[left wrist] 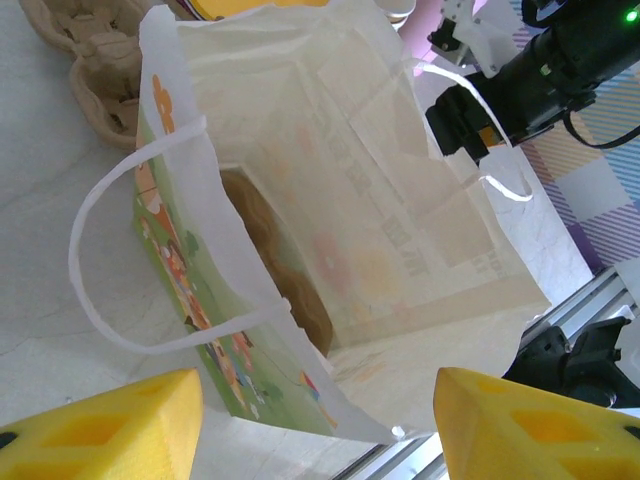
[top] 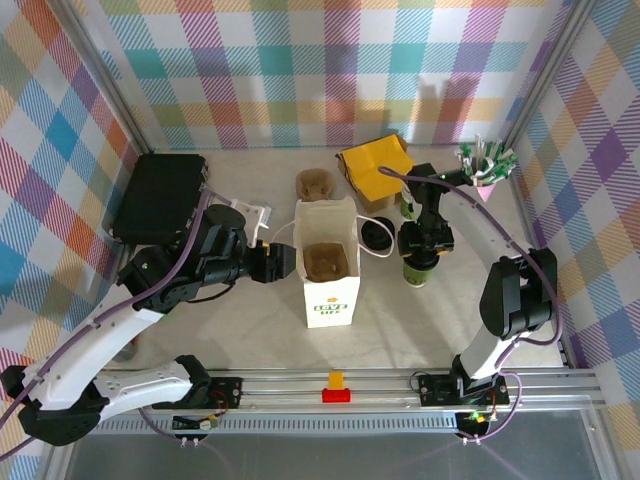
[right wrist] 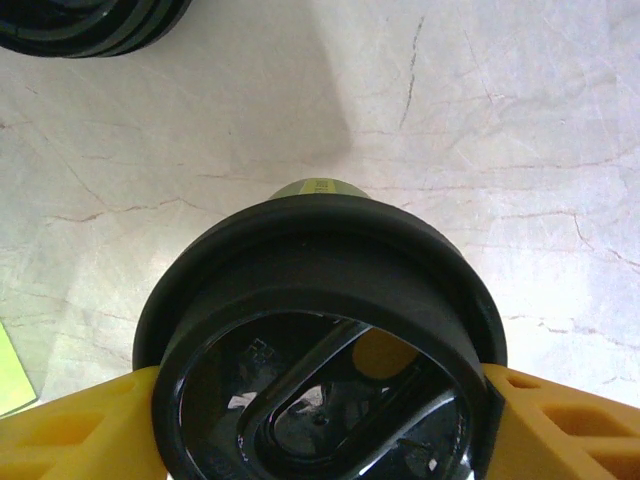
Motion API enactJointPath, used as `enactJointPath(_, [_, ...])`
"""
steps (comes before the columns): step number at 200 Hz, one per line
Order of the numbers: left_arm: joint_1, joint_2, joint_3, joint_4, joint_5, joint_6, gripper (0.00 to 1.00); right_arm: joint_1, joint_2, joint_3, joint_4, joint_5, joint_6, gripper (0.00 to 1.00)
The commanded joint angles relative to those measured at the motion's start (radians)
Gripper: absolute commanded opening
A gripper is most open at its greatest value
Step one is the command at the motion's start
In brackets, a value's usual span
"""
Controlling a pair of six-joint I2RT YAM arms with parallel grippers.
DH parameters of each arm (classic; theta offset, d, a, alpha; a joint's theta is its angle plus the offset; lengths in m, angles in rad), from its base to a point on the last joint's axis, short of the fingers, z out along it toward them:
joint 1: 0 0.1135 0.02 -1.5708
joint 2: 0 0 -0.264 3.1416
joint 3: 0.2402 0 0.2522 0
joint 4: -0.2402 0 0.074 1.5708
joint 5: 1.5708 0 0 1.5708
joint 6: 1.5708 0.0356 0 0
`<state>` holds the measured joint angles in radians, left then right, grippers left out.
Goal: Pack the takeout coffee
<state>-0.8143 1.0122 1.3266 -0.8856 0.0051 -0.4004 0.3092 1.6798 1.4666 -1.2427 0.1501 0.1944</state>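
The coffee (top: pixel 417 270) stands upright on the counter (top: pixel 400 330), right of the bag (top: pixel 330 300) and apart from it. The right gripper (top: pixel 420 248) sits directly over it. In the right wrist view its jaws straddle the coffee (right wrist: pixel 320 290) at the black lid, one yellow pad (right wrist: pixel 70 435) on each side.

The bag stands open at mid-counter with a brown carrier (top: pixel 325 262) inside. A loose lid (top: pixel 377 233) lies on the counter between bag and coffee, beside the bag's right handle (top: pixel 388 250). A second carrier (top: pixel 315 185) lies behind the bag. A yellow pack (top: pixel 375 167) lies behind the coffee, and a black box (top: pixel 160 195) sits far left.

The left gripper (top: pixel 278 262) is at the bag's left wall. Its jaws are released and wide apart, with the bag's (left wrist: pixel 400 200) near rim beyond them, ungripped.
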Motion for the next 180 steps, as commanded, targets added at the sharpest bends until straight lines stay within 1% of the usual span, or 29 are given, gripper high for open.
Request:
enactJointPath(1, [0.011, -0.017, 0.024, -0.021, -0.014, -0.012, 0.62, 0.010, -0.045, 0.050, -0.086, 0.016, 0.035, 0.70])
enactJointPath(39, [0.011, -0.023, 0.024, -0.033, -0.023, -0.019, 0.62, 0.018, -0.063, 0.109, -0.149, 0.024, 0.050, 0.69])
enactJointPath(97, [0.011, -0.033, 0.020, -0.045, -0.027, -0.026, 0.62, 0.062, -0.077, 0.270, -0.304, 0.056, 0.102, 0.69])
enactJointPath(180, [0.011, -0.073, -0.009, -0.054, -0.039, -0.038, 0.61, 0.192, -0.068, 0.638, -0.535, 0.142, 0.202, 0.68])
